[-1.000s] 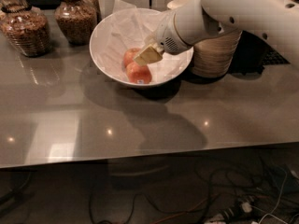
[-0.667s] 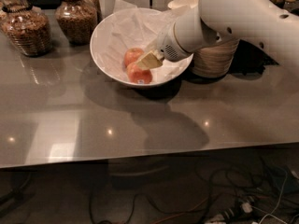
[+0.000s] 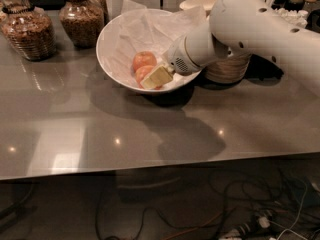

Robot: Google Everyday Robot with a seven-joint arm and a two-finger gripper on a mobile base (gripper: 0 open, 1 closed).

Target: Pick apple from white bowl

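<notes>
Over at the far left corner of the table [image 3: 125, 134], a glass jar [image 3: 29, 31] of brown bits is standing, and a second jar [image 3: 81, 16] with a similar brown filling is standing just to its right, closer to the far edge. Next along that far edge, about midway across, the white bowl [image 3: 107, 59] is sitting, tilted a little toward the camera and lined with crinkled white paper [image 3: 145, 31]. Two reddish apples are lying on the paper in the bowl, touching each other: the farther apple [image 3: 144, 60] is resting behind, and the nearer apple [image 3: 142, 73] is lying toward the bowl's front wall. The tool [image 3: 156, 77] is reaching down into the bowl from the right, with its beige tip lying across the nearer apple's right side. How wide the tool is standing, and whether it is gripping the apple, I cannot tell. The white arm [image 3: 260, 29] is stretching away toward the right edge, passing in front of a stack of beige bowls [image 3: 227, 70] that is standing just right of the white bowl. Below the table's near edge, cables [image 3: 250, 226] are lying on the floor.
</notes>
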